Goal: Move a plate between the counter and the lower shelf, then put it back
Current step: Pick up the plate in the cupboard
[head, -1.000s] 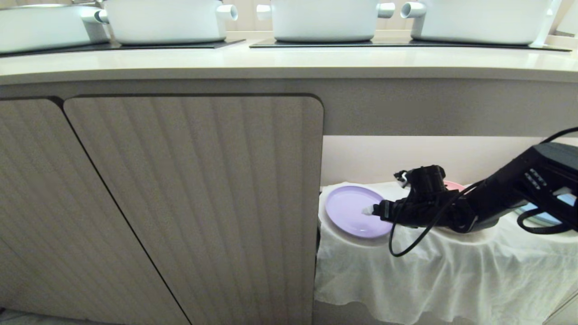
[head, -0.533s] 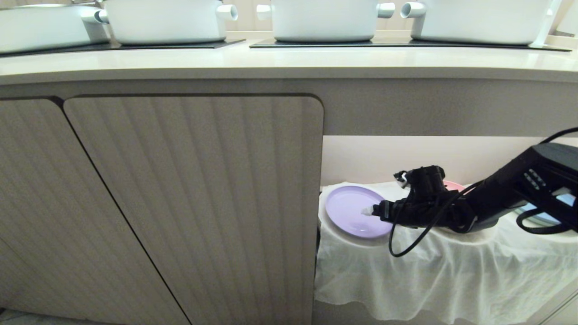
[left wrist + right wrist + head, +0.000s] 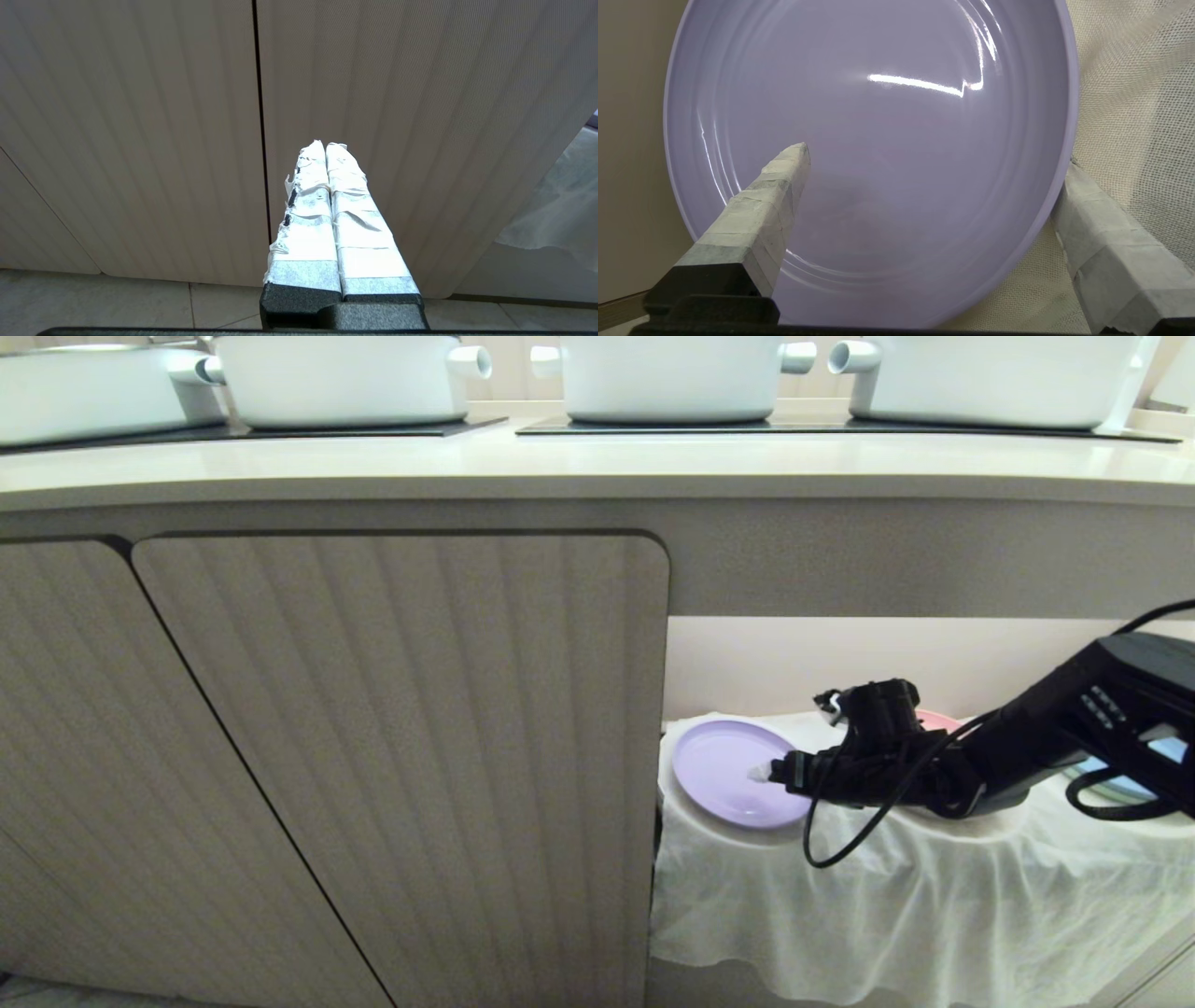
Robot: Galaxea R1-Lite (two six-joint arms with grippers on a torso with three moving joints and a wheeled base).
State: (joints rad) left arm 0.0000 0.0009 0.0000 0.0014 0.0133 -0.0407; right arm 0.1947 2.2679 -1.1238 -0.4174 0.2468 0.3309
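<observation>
Fingers (image 3: 775,205) of the right gripper (image 3: 934,163) spread wide, straddling the plate (image 3: 878,116) rim on the lower shelf (image 3: 887,896).

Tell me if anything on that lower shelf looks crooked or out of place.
The plate sits tilted on a cloth mound, its rim slightly past the shelf's front edge. The open right gripper straddles its rim. Nothing is spilled or damaged.

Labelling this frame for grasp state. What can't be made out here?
- Contact: right gripper straddles the plate rim, open; whether either finger touches it isn't shown.
- Pink plate: head view, mostly hidden behind the right arm.
- Blue plate: head view, covered by the arm and cable.
- Pots on the counter: tops cut off by the upper edge.
</observation>
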